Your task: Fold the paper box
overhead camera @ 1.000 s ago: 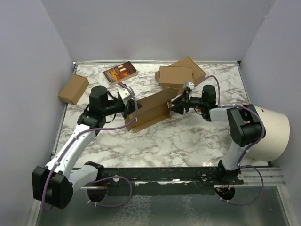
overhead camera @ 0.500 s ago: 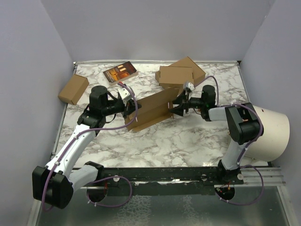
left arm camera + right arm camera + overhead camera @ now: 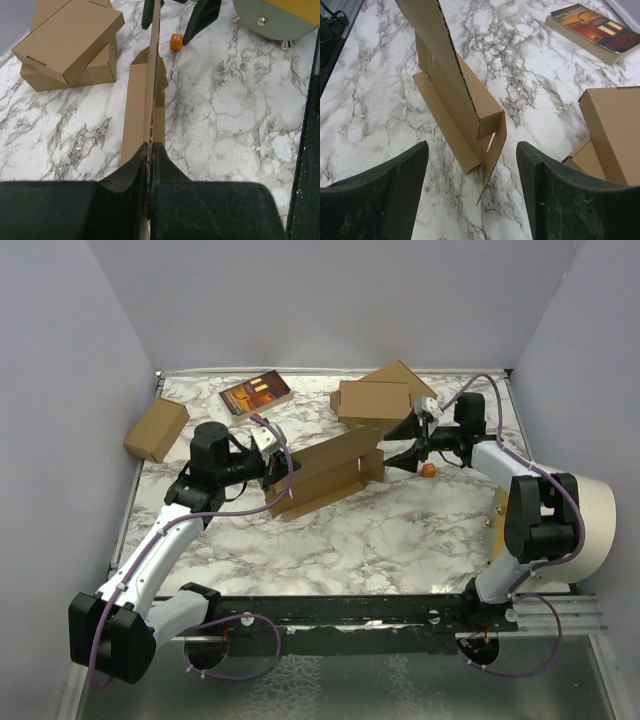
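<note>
Tabletop [image 3: 400, 530]: white marble, grey walls [image 3: 330, 300] around.
Paper box [image 3: 325, 475]: mid-tabletop, partly folded, one panel upright on edge.
Left claw [image 3: 149, 150]: clamped tight on the box's left end.
Right claw [image 3: 393, 447]: spread wide, holding nothing, just right of the box.

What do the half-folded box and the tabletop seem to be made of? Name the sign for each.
Box: matte brown corrugated cardboard; its cut edge shows fluting. Tabletop: looks like white marble with grey veins, perhaps a printed laminate.
</note>
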{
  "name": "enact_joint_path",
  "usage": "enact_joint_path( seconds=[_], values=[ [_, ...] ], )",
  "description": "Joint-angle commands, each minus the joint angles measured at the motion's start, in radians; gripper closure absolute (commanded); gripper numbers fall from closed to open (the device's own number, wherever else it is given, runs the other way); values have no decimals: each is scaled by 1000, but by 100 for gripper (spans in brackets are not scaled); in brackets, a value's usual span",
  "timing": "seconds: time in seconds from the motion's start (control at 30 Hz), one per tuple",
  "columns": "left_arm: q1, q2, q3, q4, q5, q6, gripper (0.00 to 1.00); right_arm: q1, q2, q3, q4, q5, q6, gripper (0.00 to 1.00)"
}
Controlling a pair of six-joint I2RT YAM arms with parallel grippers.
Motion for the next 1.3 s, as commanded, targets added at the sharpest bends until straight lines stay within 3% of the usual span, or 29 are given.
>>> enact_joint_path(
  seconds=[0.0, 0.07, 0.2, 0.3, 0.5, 0.87, 1.27],
  values=[
    [-7, 0, -20, -55, 15, -3, 100, -46, -30, 36, -189, -23, -120, 37],
    [-7, 0, -20, -54, 16, -2, 100, -54, -37, 3, -26, 88, 68, 49],
    [-7, 0, -20, -53, 19, -2, 100, -57, -29, -47, 207, 318, 303, 86],
    [-7, 0, -20, -51, 21, -3, 100, -51, 14, -45, 266, 412, 369, 98],
    [-7, 3, -19, -48, 25, -4, 100, 18, 84, -29, 211, 351, 279, 97],
    [-8, 11, -17, -42, 32, -6, 100, 70, 105, -54, 204, 157, 214, 65],
    [-8, 1, -24, -43, 37, -6, 100, 100, 132, -55, 231, 121, 263, 57]
  ],
)
